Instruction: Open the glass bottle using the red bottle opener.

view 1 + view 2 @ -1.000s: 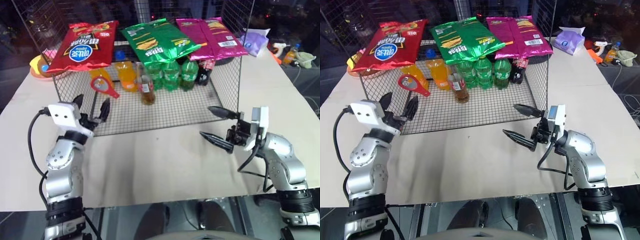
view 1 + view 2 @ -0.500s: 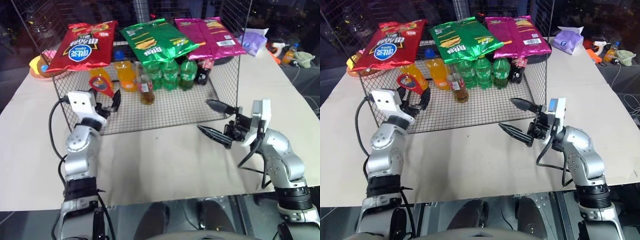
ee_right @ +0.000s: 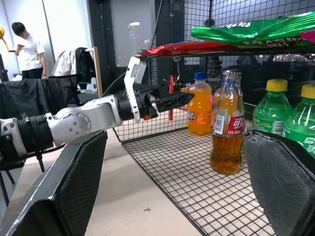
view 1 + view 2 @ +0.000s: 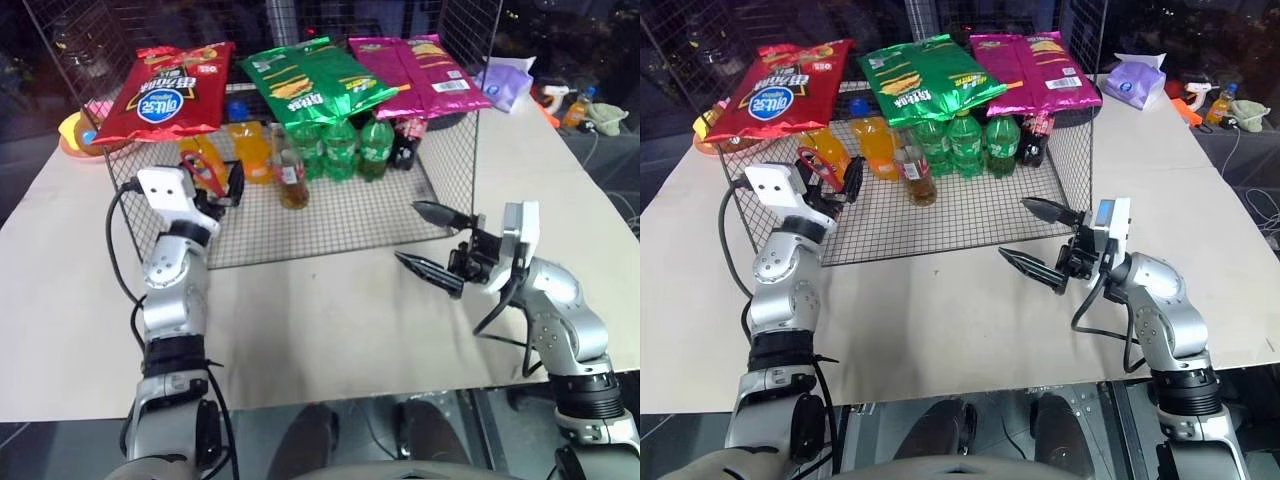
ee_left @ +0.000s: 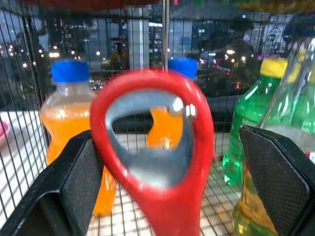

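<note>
The red bottle opener [image 5: 153,147] hangs at the left front of the wire cage, its looped end up. My left gripper [image 4: 215,180] is open and reaches into the cage, with the opener between its two fingers [image 5: 81,182]. The glass bottle [image 4: 293,180], amber with a red label and a metal cap, stands on the cage floor to the right of the opener, also seen as the glass bottle [image 3: 227,132]. My right gripper [image 4: 432,245] is open and holds nothing; it hovers over the table just outside the cage's front right corner, pointing left.
Orange soda bottles [image 4: 255,150], green bottles [image 4: 345,150] and a dark bottle [image 4: 408,145] line the back of the wire cage [image 4: 340,215]. Red [image 4: 165,95], green [image 4: 310,80] and pink [image 4: 420,70] chip bags lie on top. A person [image 3: 27,49] stands far off.
My left gripper has moved forward and to the right, from outside the cage's front left corner to around the opener. The right arm has stayed in place.
</note>
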Robot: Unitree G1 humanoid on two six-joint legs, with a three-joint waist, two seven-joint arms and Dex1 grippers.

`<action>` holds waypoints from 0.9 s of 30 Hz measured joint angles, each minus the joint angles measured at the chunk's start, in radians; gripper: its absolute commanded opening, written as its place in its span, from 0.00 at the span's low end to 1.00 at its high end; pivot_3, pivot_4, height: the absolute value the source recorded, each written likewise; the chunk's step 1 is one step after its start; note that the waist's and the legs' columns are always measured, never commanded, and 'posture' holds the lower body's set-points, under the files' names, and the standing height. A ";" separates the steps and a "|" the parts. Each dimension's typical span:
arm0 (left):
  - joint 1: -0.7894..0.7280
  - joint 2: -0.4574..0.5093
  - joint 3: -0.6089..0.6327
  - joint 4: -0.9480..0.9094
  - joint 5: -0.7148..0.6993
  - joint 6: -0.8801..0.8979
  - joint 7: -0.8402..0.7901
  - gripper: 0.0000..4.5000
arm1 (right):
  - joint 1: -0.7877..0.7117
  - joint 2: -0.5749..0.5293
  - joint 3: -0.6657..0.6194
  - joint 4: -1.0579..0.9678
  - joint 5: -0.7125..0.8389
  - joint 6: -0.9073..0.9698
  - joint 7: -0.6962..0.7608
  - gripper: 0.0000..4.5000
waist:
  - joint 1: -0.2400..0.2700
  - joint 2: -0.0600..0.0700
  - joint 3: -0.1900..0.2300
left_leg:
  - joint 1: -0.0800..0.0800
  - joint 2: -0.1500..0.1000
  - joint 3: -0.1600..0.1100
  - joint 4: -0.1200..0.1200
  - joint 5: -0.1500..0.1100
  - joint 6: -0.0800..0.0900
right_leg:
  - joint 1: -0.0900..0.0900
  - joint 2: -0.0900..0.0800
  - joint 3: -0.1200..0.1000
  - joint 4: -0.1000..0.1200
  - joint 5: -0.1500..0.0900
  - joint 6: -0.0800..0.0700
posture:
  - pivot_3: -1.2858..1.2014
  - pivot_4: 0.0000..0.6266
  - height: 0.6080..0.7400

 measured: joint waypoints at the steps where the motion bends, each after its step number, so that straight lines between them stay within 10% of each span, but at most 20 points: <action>1: -0.001 0.000 0.000 0.000 0.000 -0.001 0.001 0.95 | 0.000 0.000 0.000 0.001 -0.001 -0.001 0.000 0.99 | 0.000 0.000 0.000 | 0.000 0.000 0.000 0.000 0.000 0.000 | 0.000 0.000 0.000 0.000 0.000 0.000 | 0.52 0.24 1.00; 4: -0.001 0.000 0.001 0.000 0.000 -0.003 0.006 0.95 | 0.000 0.001 0.000 0.016 -0.006 -0.012 0.002 0.99 | 0.000 0.000 0.000 | 0.000 0.000 0.000 0.001 0.000 0.000 | 0.000 0.000 0.000 0.000 0.000 0.000 | 0.52 0.24 1.00; 12: 0.004 0.001 0.001 0.000 -0.001 -0.016 0.013 0.29 | 0.000 0.001 0.000 0.037 -0.019 -0.020 0.008 1.00 | 0.000 0.000 0.000 | 0.000 0.000 0.000 0.001 0.000 0.000 | 0.000 0.000 0.000 0.001 0.000 0.000 | 0.52 0.24 1.00; 27: 0.029 0.011 0.000 -0.004 0.061 -0.056 0.047 0.29 | -0.003 0.013 0.000 0.067 -0.027 -0.025 0.018 1.00 | 0.000 0.000 0.000 | -0.001 0.000 0.000 0.003 0.000 0.000 | 0.000 0.000 0.000 0.002 0.000 0.000 | 0.52 0.24 1.00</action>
